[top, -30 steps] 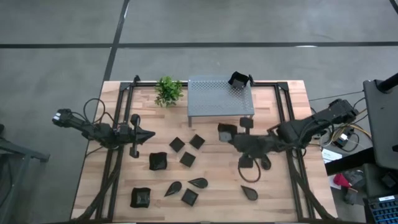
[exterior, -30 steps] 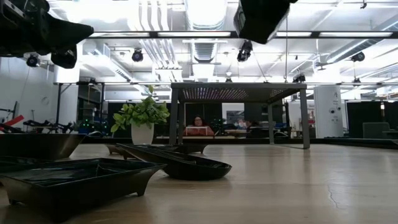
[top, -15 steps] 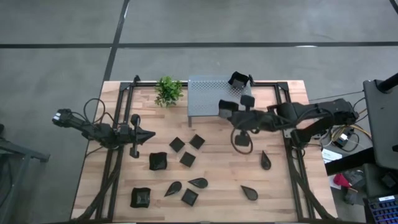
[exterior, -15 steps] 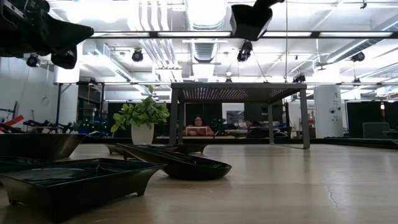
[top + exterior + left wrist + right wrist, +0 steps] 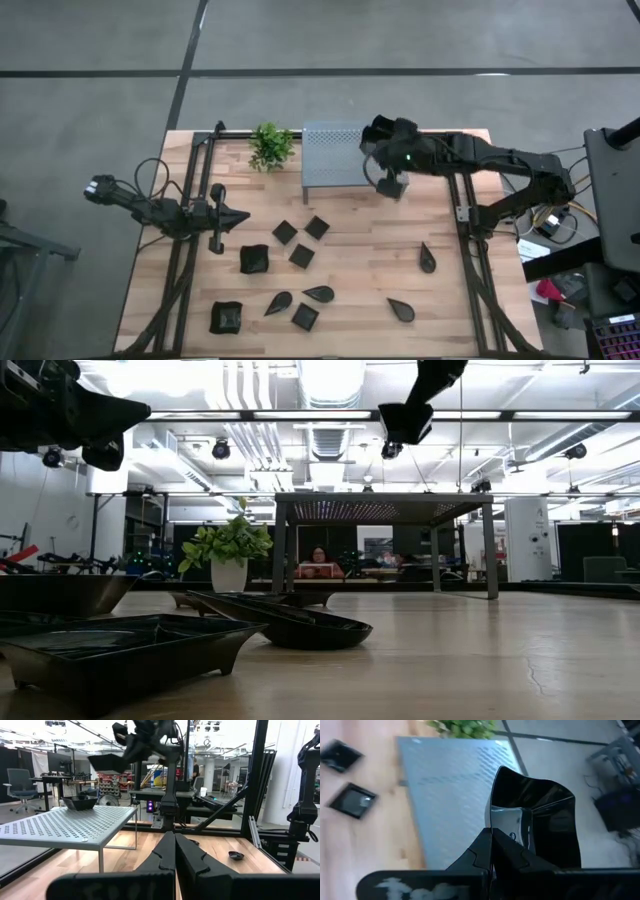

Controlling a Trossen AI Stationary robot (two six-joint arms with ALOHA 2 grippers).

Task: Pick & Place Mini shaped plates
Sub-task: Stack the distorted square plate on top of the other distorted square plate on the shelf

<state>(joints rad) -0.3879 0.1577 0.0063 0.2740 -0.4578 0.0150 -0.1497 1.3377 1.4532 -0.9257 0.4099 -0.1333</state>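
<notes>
Overhead, the right gripper (image 5: pixel 385 150) hangs above the right-hand part of the grey perforated shelf (image 5: pixel 335 155), its fingers pressed together on the rim of a deep wavy-rimmed plate (image 5: pixel 540 820). In the right wrist view that black dish sits tilted in the pinch, its hollow facing the camera, with the shelf's perforated top beneath it. From the low view the plate and gripper show clear of the shelf's top, in the air above it. The left wrist view shows a second black dish (image 5: pixel 80 801) resting on the shelf's top near its far corner.

The left gripper (image 5: pixel 240 217) waits well to the left of the shelf, on the table's left side, its fingers closed together with nothing between them.

The other mini plates lie on the wooden table (image 5: pixel 450 300) in front of the shelf. Two flat squares (image 5: pixel 285 232) (image 5: pixel 317 227) sit nearest its front edge, with a third (image 5: pixel 301 255) just beyond them and a deeper square (image 5: pixel 254 259) to its left. Further from the shelf lie two teardrop dishes (image 5: pixel 279 302) (image 5: pixel 319 294), another flat square (image 5: pixel 305 317) and a deep square (image 5: pixel 226 317) near the table's front left. Two more teardrops (image 5: pixel 427 257) (image 5: pixel 401 310) lie on the right side, well apart from the shelf.

A small green plant (image 5: pixel 270 146) stands just left of the shelf.
</notes>
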